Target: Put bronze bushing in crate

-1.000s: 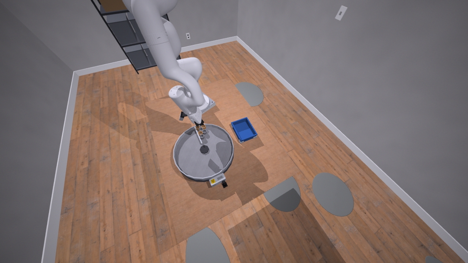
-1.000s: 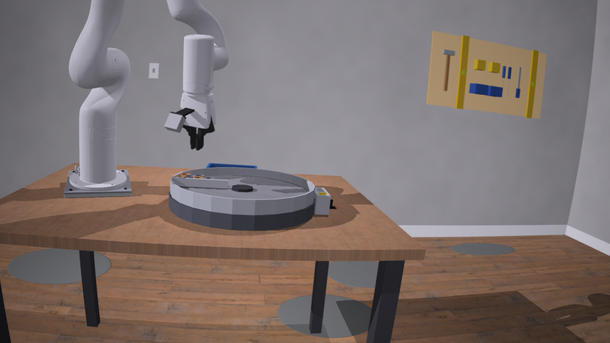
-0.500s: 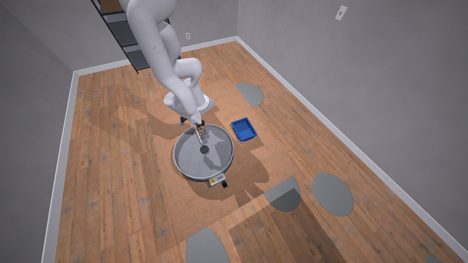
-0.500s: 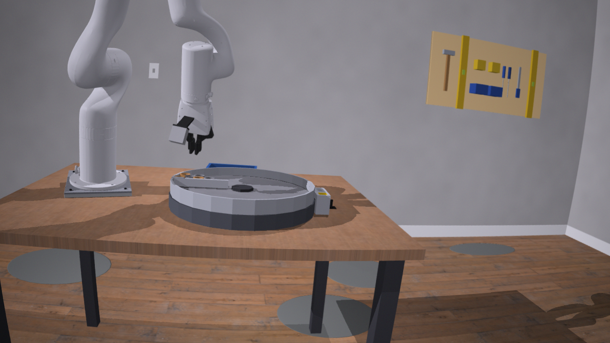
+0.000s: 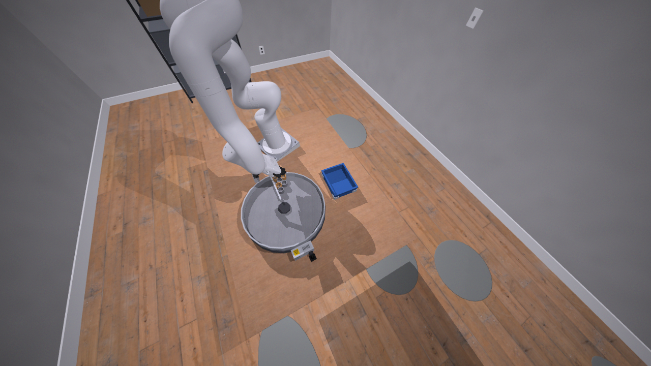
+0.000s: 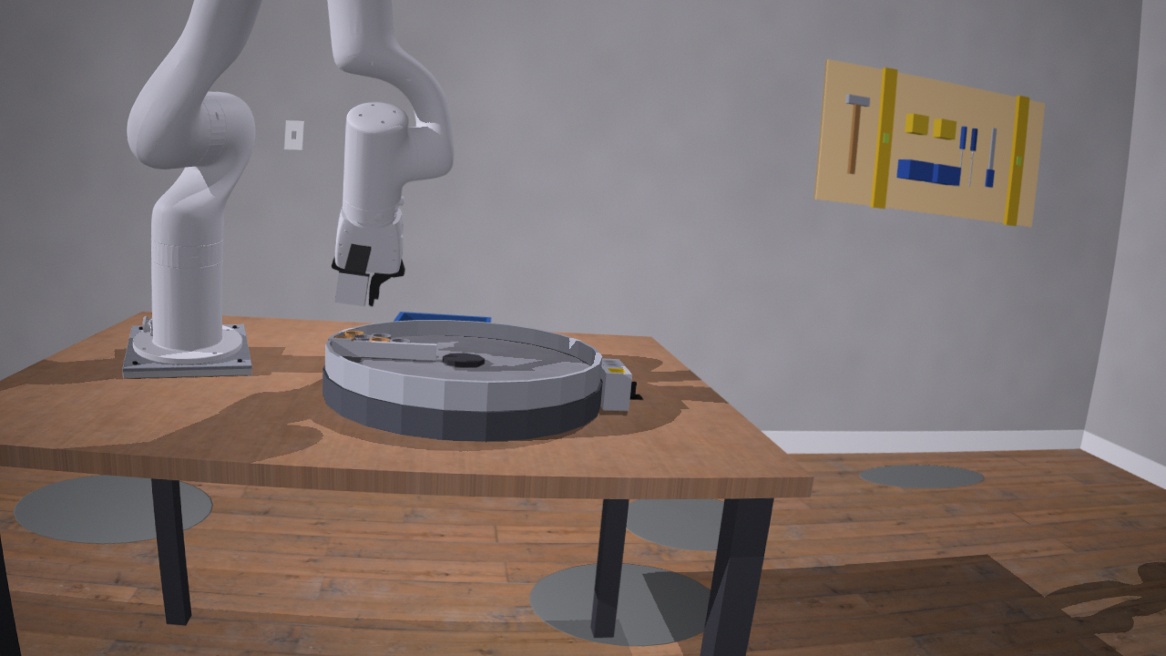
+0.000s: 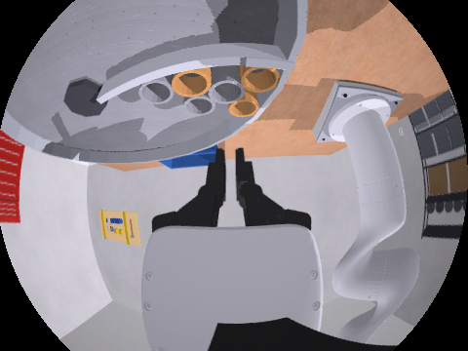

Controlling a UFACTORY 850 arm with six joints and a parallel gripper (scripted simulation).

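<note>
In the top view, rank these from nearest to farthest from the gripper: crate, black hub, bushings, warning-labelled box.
1. Bushings: at the turntable's upper edge.
2. Black hub: turntable centre.
3. Crate: image right, beyond the rim.
4. Warning-labelled box: turntable's lower edge.

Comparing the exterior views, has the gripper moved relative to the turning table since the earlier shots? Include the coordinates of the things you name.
Yes. The gripper [image 5: 280, 172] [image 6: 373, 301] [image 7: 230, 159] is lower, its fingers closer to the height of the rim of the turning table [image 5: 264, 227] [image 6: 465, 392] [image 7: 97, 129].
</note>
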